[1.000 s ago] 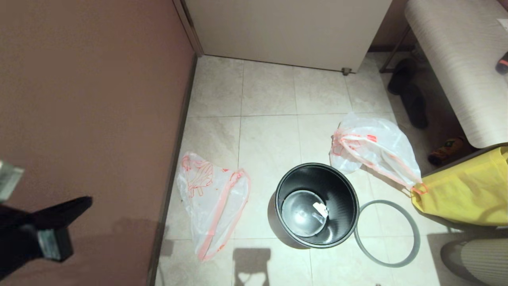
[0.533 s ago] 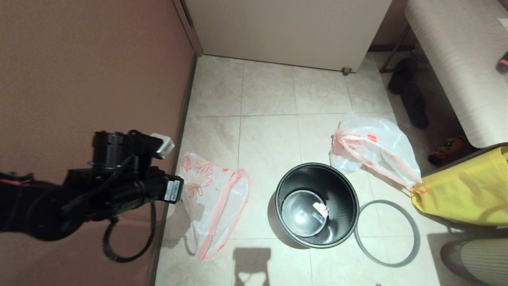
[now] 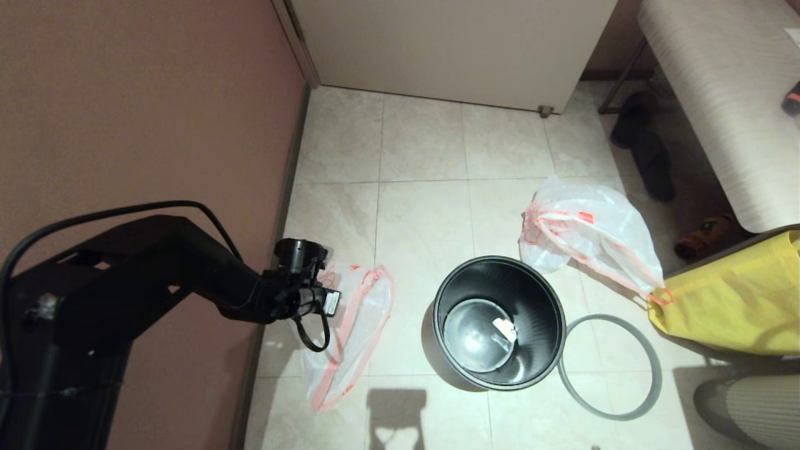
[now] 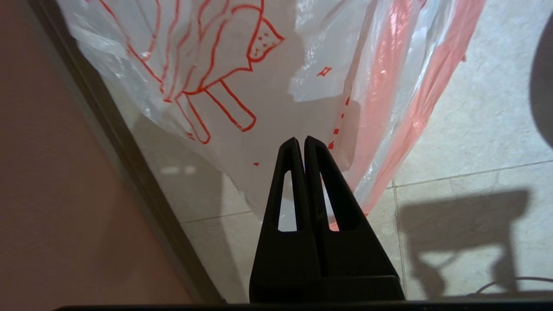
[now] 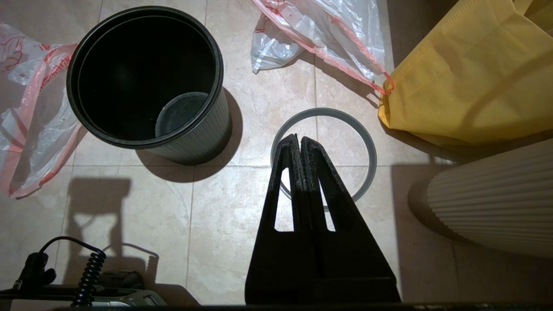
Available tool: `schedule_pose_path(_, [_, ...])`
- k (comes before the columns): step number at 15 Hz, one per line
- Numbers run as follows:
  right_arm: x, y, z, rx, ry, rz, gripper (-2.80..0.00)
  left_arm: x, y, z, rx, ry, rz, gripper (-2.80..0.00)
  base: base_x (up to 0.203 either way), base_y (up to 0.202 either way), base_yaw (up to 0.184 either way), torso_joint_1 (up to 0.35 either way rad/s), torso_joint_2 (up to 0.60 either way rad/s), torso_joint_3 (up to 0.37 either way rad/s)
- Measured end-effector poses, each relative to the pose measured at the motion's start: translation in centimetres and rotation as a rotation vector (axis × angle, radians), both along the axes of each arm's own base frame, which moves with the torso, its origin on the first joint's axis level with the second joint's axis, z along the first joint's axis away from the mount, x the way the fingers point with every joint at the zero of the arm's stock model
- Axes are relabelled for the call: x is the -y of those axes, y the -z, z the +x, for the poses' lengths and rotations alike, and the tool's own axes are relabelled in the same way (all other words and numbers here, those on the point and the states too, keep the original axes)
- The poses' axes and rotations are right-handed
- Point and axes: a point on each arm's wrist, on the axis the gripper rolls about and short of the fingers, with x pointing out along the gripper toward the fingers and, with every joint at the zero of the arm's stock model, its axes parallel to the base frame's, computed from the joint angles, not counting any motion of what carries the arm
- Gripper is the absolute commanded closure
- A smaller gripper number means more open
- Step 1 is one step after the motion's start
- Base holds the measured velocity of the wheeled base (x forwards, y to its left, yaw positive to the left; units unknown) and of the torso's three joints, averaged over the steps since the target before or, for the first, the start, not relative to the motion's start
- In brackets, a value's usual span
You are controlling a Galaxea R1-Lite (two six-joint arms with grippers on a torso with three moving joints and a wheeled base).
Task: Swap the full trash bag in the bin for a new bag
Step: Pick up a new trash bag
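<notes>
Thin, crinkled translucent plastic with a pink-red drawstring hem and red line drawings lies flat on the pale stone-look floor tiles [image 3: 425, 206]: this is the new bag [image 3: 356, 319], against the dark skirting of the matt brown wall [image 3: 137, 125]. The left gripper [image 4: 301, 140] hangs over it, its two black tapered fingers pressed together with nothing between them; whether the tips touch the film is hard to judge. In the head view the arm's wrist covers the bag's printed end.

The bin [image 3: 500, 322] stands upright near the bag, ribbed on the outside, glossy black inside, with a small pale scrap on its round bottom. Its grey hoop [image 3: 609, 367] lies flat on the tiles just beside it, apart from the rim.

A second bag of the same make [image 3: 587, 234] lies beyond the bin, rumpled and fairly flat, its drawstring loop reaching the yellow fabric bag [image 3: 737, 300], which is cut off by the frame edge. No contents can be made out through it.

The right gripper [image 5: 300, 139] is parked above the hoop, fingers clenched and empty. A ribbed cream cylinder [image 5: 497, 203] beside it is only partly in view.
</notes>
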Motion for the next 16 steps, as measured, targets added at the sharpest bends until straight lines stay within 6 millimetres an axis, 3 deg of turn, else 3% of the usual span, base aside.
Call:
schedule_pose_path(1, [0.0,0.0,0.0,0.000,0.000,0.000,0.00,0.0,1.0,0.5,-0.013,0.002,-0.002,-1.69,0.000,0.000,0.000,0.000,0.00,0.000])
schedule_pose_path(2, [0.0,0.0,0.0,0.000,0.000,0.000,0.00,0.2,1.7,1.1,-0.015,0.009,-0.008,-2.80,0.000,0.000,0.000,0.000,0.00,0.000])
schedule_pose_path(5, [0.0,0.0,0.0,0.000,0.000,0.000,0.00,0.8,3.5,2.5,-0.020,0.030,-0.019,-2.80,0.000,0.000,0.000,0.000,0.00,0.000])
schedule_pose_path(10, [0.0,0.0,0.0,0.000,0.000,0.000,0.00,1.9,5.6,2.4,-0.054,0.050,-0.030,-2.80,0.000,0.000,0.000,0.000,0.00,0.000])
schedule_pose_path(16, [0.0,0.0,0.0,0.000,0.000,0.000,0.00,3.0,8.3,4.3,0.072,0.060,0.131,-2.80,0.000,0.000,0.000,0.000,0.00,0.000])
